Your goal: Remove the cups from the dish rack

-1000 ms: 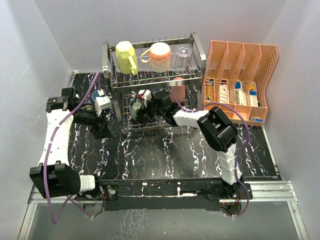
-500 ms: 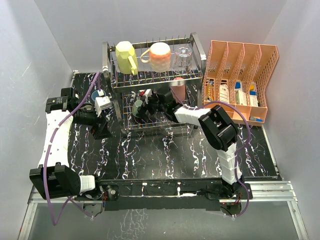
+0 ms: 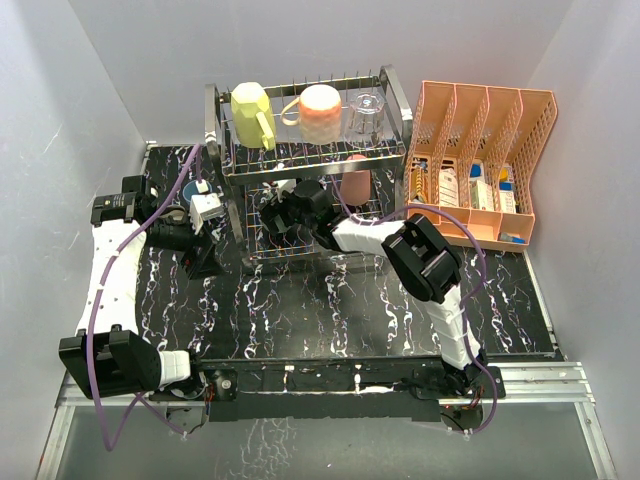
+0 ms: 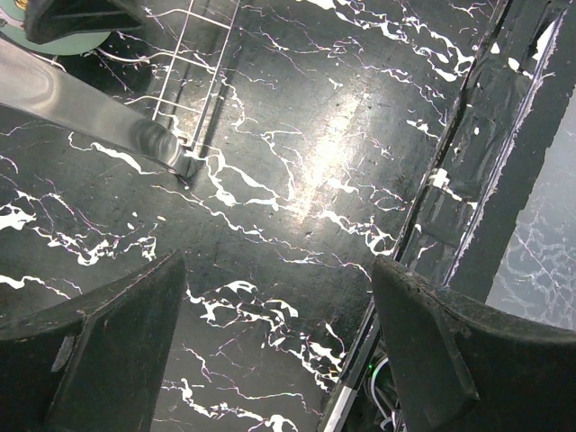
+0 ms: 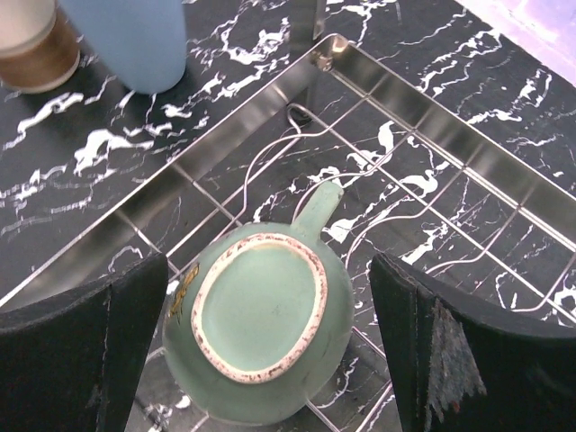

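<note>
The dish rack (image 3: 399, 97) stands at the back centre. Its top tier holds the pale yellow mug (image 3: 250, 110), the peach-pink mug (image 3: 320, 112) and the clear glass (image 3: 367, 110). The salmon-red cup (image 3: 356, 180) is on the lower tier. My right gripper (image 3: 270, 213) reaches into the lower tier. In the right wrist view it (image 5: 268, 263) is open, with one finger on each side of the upside-down teal-green cup (image 5: 261, 324), not touching it. The blue cup (image 5: 135, 40) and brown-and-white cup (image 5: 31, 45) stand on the table outside the rack. My left gripper (image 3: 205, 262) is open and empty over the table (image 4: 279, 267).
The orange mesh file organiser (image 3: 480, 160) with small items stands right of the rack. The rack's shiny side frame (image 4: 81, 112) runs close to my left gripper. The table's front edge (image 4: 468, 207) is near. Walls close in on the left, back and right.
My right gripper has pushed further back and left into the lower tier, over the teal-green cup. The left arm has not moved.
</note>
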{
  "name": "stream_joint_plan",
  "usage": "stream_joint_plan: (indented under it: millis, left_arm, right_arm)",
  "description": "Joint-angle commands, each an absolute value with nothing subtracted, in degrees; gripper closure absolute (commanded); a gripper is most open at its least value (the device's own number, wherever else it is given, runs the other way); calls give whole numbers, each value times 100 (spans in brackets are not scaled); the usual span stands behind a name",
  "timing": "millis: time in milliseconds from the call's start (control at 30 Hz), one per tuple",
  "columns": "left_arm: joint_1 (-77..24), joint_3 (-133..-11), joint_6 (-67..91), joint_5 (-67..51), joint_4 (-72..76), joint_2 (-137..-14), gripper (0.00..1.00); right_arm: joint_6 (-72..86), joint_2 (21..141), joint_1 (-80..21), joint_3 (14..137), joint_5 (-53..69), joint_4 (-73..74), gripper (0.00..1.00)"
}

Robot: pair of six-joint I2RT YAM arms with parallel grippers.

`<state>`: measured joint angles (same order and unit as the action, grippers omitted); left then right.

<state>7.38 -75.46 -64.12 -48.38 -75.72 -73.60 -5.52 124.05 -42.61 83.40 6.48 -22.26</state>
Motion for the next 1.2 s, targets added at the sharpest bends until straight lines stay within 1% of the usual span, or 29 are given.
stream_joint_plan:
  millis: [0,200,333,433,533,633,833,900,967,1067,1167]
  left_arm:
    - [737,-7620,-6618,-4979,-7742,-7169,18]
    - [736,-7600,-6691,-4903,-7779,-7082,18]
    - [732,-7559,-6731,-4887,-7755,-7064,18]
    - [731,-7574,-6732,-4914,-7748,-7090,18]
    - [736,-7594,-6719,-4896,-7761,-7074,18]
    - [730,-7581,-6725,-4828,-7746,-7026,18]
    - [732,-7522,-6754,-4978,-7708,-7053,18]
    - [730,-7474,-6757,-5066,-7652,-7030,18]
    - [730,-7370,-6763,-5116,-7560,-6971,18]
    - [729,-7075,-6801,-5219,-7304,-6787,18]
    - [713,-6691,-6793,-5239,-6844,-6594,18]
  right_arm:
    - [-41,12291,-4405,8265,-323,-2961,3]
    - [140,12462,-4470,8463,-926,-2670,10]
    - [351,12447,-4499,8461,-1307,-2417,11]
    - [568,12505,-4506,8481,-1362,-2296,16]
    - [723,12476,-4509,8410,-1253,-2315,25]
    - [761,12255,-4493,8155,-990,-2567,39]
    - [1274,11585,-4275,7507,220,-3020,78]
    - [1446,11418,-4208,7351,526,-3074,85]
    - [1576,11283,-4173,7165,762,-3158,88]
    - [1924,11086,-4089,6848,1074,-3430,92]
    - [2588,11022,-3936,6677,1455,-3576,92]
